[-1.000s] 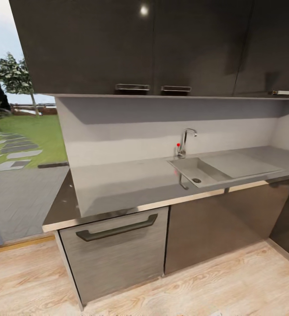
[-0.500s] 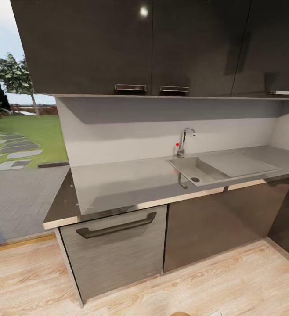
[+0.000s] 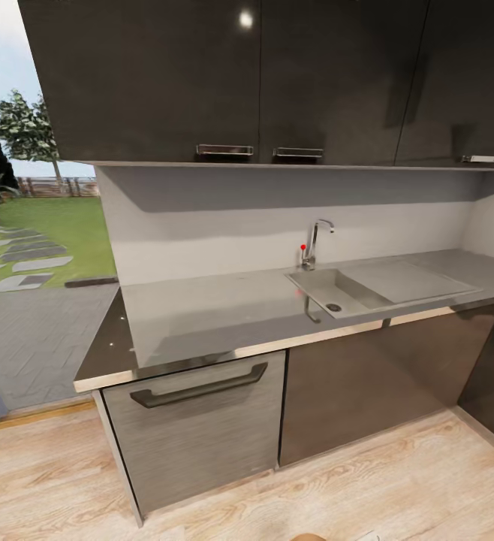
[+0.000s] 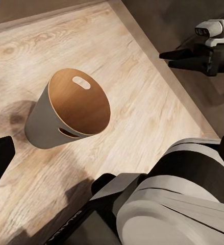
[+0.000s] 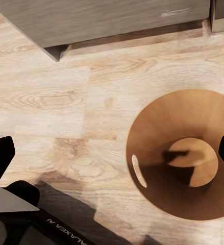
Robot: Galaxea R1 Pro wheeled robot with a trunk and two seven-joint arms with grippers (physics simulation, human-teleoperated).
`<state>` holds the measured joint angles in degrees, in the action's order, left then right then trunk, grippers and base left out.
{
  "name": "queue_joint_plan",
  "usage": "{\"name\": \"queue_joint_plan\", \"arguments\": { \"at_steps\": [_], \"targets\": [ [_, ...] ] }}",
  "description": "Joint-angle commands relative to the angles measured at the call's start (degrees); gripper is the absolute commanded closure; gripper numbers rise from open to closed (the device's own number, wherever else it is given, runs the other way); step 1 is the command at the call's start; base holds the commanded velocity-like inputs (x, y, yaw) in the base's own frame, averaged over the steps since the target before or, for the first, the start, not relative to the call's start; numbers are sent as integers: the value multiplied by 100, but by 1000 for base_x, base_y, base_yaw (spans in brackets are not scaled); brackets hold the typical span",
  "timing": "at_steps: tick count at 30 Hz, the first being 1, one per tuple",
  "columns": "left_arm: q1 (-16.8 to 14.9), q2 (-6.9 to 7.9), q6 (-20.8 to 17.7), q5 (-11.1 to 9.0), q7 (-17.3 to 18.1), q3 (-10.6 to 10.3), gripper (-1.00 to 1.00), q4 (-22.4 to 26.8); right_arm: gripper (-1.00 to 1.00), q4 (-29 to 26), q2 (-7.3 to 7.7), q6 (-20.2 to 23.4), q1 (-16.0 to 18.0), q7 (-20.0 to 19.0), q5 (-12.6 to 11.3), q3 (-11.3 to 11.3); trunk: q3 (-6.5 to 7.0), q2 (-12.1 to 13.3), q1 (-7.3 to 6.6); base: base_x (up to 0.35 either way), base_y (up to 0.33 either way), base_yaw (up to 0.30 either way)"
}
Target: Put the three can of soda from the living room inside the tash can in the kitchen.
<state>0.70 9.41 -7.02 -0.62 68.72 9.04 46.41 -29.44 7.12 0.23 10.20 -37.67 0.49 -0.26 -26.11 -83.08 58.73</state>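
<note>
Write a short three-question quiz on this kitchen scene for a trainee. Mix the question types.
1. True or false: the bin lies tipped over on the floor.
2. Looking straight down into the bin, what shows inside? A) three cans B) a bare bottom with a shadow C) water
3. Fill in: on the counter, the tap stands at the back edge of the ____.
Key: 1 false, it stands upright. 2 B. 3 sink.
</note>
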Motion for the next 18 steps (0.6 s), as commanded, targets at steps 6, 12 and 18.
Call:
{"name": "queue_joint_plan", "arguments": {
  "at_steps": [6, 12, 18],
  "targets": [
    [11, -107, -1, -60, -19, 1, -100, 99, -100, 48, -27, -106, 163, 60, -4, -10, 0, 0, 0, 0, 0, 0],
    [11, -107, -1, -60, -19, 1, -100, 99, -100, 48, -27, -106, 228, 60, -4, -10, 0, 0, 0, 0, 0, 0],
    [11, -107, -1, -60, -19, 1, -100, 99, -100, 48, -27, -106, 228, 60, -4, -10, 0, 0, 0, 0, 0, 0]
  ]
}}
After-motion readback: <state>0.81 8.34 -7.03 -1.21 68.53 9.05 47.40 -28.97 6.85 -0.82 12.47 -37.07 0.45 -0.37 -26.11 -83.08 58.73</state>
